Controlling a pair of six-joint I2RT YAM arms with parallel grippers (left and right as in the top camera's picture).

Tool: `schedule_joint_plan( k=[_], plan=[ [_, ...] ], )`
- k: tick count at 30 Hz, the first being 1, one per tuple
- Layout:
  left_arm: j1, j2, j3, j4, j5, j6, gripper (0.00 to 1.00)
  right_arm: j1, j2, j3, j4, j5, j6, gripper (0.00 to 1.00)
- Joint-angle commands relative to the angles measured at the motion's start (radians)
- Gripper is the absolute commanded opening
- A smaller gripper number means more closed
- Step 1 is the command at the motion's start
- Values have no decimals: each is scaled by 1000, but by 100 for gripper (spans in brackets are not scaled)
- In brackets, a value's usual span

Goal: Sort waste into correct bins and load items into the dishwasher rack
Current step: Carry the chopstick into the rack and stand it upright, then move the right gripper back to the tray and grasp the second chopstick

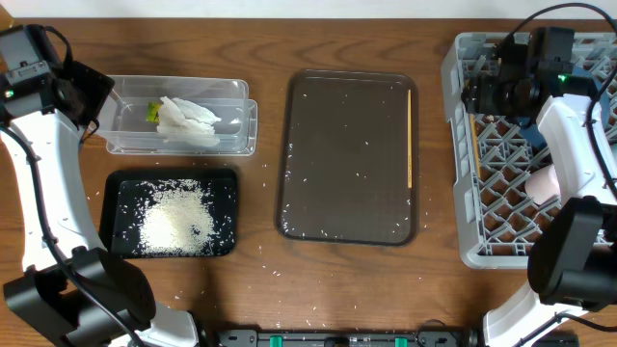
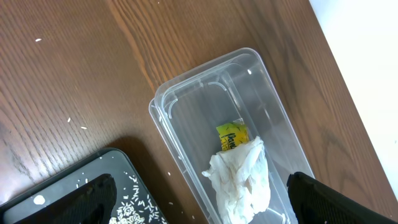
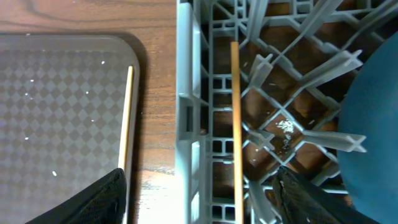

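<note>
The clear tub point(image 1: 231, 96) holds the crumpled white tissue point(image 1: 188, 122) and the snack wrapper point(image 1: 152, 113); both also show in the left wrist view, tissue point(image 2: 241, 180) and wrapper point(image 2: 231, 135). The black tray point(image 1: 120, 188) holds the rice heap point(image 1: 176, 220). My left gripper point(image 1: 92, 96) point(image 2: 202, 208) is open and empty above the tub's end. One chopstick point(image 1: 410, 135) point(image 3: 127, 118) lies on the brown tray. The other chopstick point(image 3: 235, 124) lies in the grey rack point(image 1: 463, 145) between my open right gripper's point(image 1: 482, 93) point(image 3: 202, 205) fingers, not gripped. The dark-blue dish point(image 3: 373, 124) and pink cup point(image 1: 543, 183) are in the rack.
The brown serving tray point(image 1: 347, 159) sits mid-table, dotted with stray rice grains. Loose grains also lie on the wooden table around the black tray and near the front edge. My right arm covers much of the rack; the light-blue bowl and white cup are out of view.
</note>
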Motion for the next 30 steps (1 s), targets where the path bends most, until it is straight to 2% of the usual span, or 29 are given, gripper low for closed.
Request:
schedule_joint_plan(
  k=[1, 4, 5, 6, 8, 11, 16, 18, 21, 25, 30],
  plan=[
    [2, -7, 5, -2, -2, -9, 91, 5, 2, -3, -2, -127, 26, 75],
    [2, -7, 5, -2, -2, -9, 91, 26, -3, -2, -8, -222, 26, 74],
    [2, -7, 5, -2, -2, -9, 91, 40, -7, -2, -13, -223, 27, 70],
    [2, -7, 5, -2, -2, -9, 91, 58, -11, -2, -17, -202, 29, 65],
    [2, -7, 5, -2, -2, -9, 91, 98, -16, -2, -27, -114, 54, 62],
    [2, -7, 5, -2, -2, -9, 91, 180, -17, -2, -40, 38, 90, 64],
    [2, -7, 5, -2, -2, -9, 91, 312, -16, -2, -47, 182, 172, 70],
    [2, -7, 5, -2, -2, -9, 91, 351, -14, -3, -47, 233, 221, 68],
    [2, -7, 5, -2, -2, -9, 91, 394, -5, -6, -47, 307, 288, 60],
    [2, -7, 5, -2, -2, -9, 91, 419, 31, -15, -45, 380, 331, 59],
    [2, -7, 5, -2, -2, -9, 91, 418, 124, -16, -42, 369, 333, 60]
  ],
)
